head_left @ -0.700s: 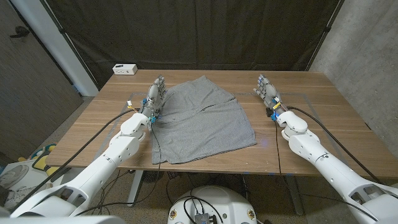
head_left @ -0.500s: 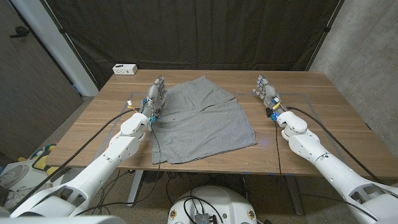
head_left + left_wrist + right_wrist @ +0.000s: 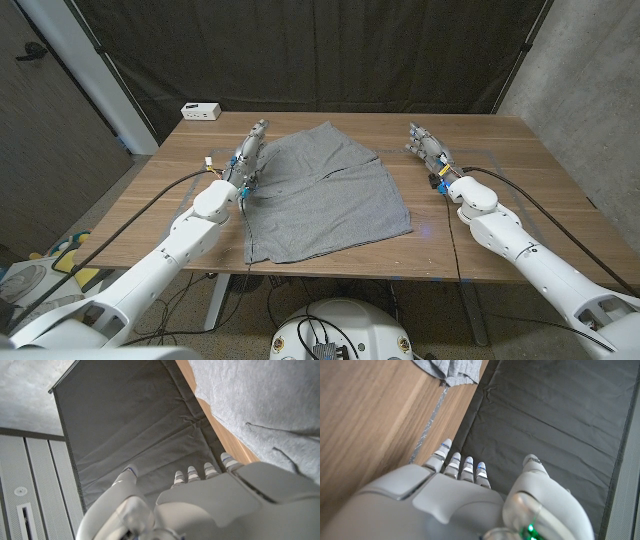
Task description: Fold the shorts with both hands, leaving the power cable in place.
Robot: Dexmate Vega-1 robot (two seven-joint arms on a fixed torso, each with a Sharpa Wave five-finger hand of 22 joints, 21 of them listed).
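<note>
The grey shorts lie spread out on the middle of the wooden table, with some creases near their far edge. My left hand hovers at the shorts' left edge, fingers straight and pointing away from me, holding nothing. My right hand is over bare wood to the right of the shorts, a clear gap from the cloth, fingers also straight and empty. The left wrist view shows the grey cloth beside my left hand. In the right wrist view a corner of the shorts lies well away from my right hand.
A small white box sits at the table's far left corner. Pale tape lines mark the wood near the far edge. A dark curtain hangs behind the table, and bare wood lies to either side of the shorts.
Both hands' fingertips have edged slightly inward, toward each other. The left elbow has swung a little outward. The shorts have not moved.
</note>
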